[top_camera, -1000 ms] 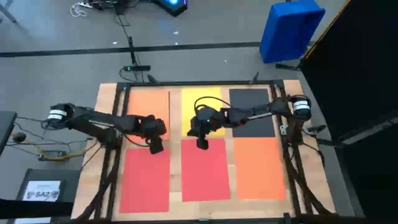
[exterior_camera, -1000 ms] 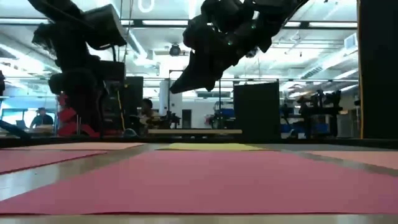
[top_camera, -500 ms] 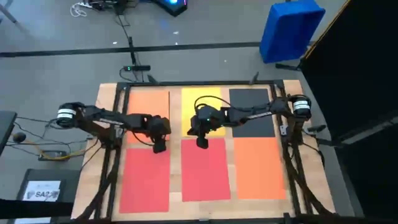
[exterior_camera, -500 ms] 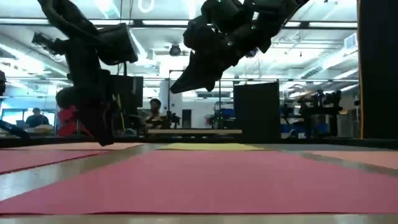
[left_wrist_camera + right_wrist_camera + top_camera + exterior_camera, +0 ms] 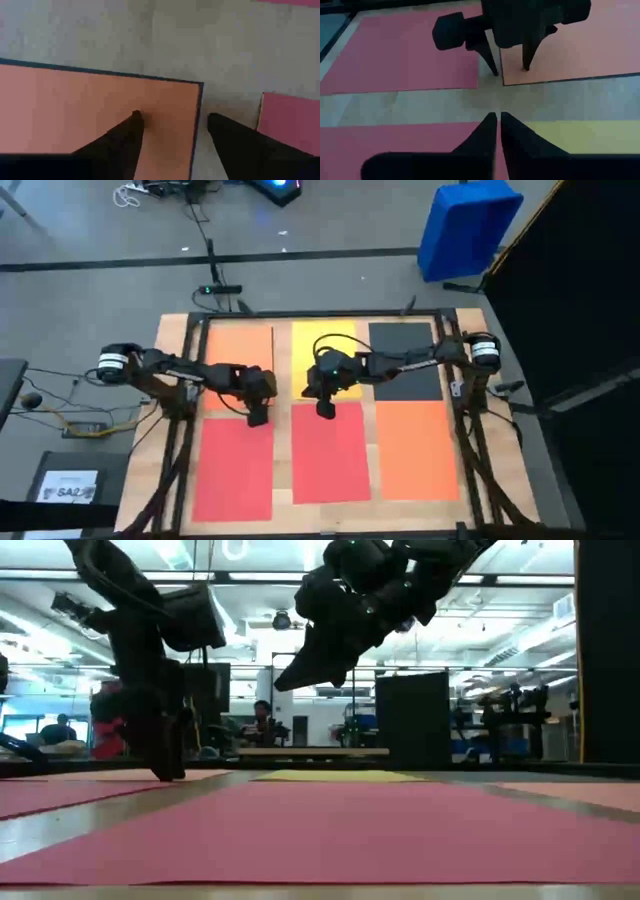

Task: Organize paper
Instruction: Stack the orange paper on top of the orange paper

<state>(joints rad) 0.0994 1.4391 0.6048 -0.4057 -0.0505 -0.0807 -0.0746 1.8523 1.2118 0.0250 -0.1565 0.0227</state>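
Grey floor point(image 5: 330, 275), blue bin point(image 5: 467, 228), bright ceiling lights point(image 5: 520, 578) beyond.

The left arm reaches in from the left side of the counter toward its middle, wrist bent down so the left tool point(image 5: 256, 418) points at the surface, its two fingers point(image 5: 131, 131) spread apart with their tips low, at or just above the counter. The right arm stretches in from the right side, elbow out, and holds the right tool point(image 5: 325, 409) raised above the counter's middle, its fingers point(image 5: 487, 131) pressed together and angled downward.
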